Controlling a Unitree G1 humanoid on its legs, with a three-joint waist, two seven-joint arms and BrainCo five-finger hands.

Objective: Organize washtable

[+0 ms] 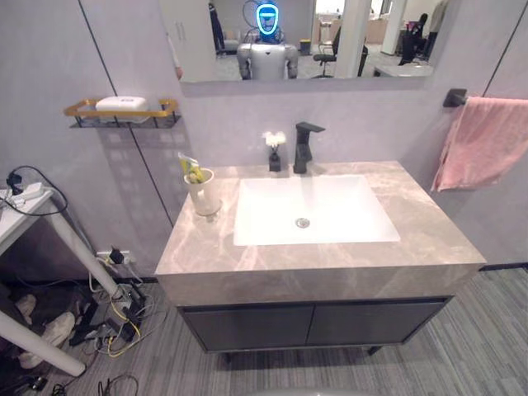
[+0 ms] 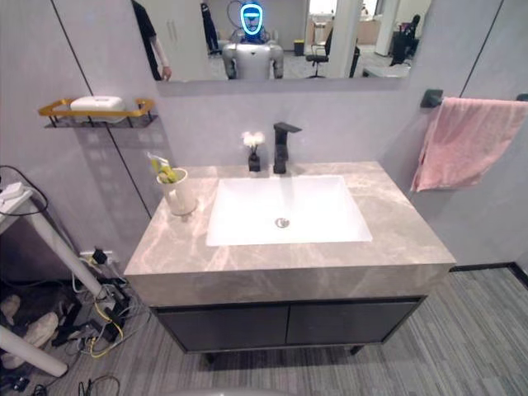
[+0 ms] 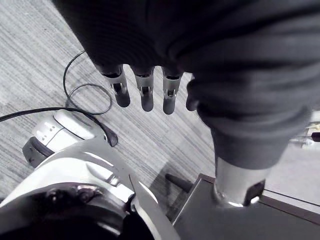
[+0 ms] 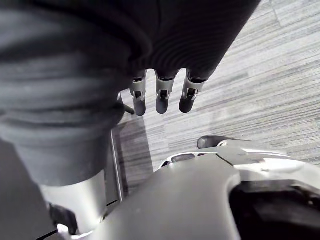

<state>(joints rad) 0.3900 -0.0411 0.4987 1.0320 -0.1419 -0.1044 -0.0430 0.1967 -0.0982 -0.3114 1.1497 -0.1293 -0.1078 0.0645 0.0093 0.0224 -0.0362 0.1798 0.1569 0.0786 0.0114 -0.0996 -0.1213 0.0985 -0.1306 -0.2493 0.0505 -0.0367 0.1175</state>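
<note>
We are looking down at the counter (image 1: 429, 239), with the white sink (image 1: 313, 210) set in its middle. Left of the sink, a white cup (image 1: 204, 194) is standing upright near the counter's left edge, holding a yellow-green tube (image 1: 191, 169). Behind the sink, a small bottle (image 1: 275, 157) of white flowers is standing just left of the black faucet (image 1: 304, 147). Bare stone is running right of the sink and along its front. Our left hand (image 3: 146, 95) and right hand (image 4: 164, 97) are hanging over the floor (image 4: 260, 80), fingers straight, holding nothing.
</note>
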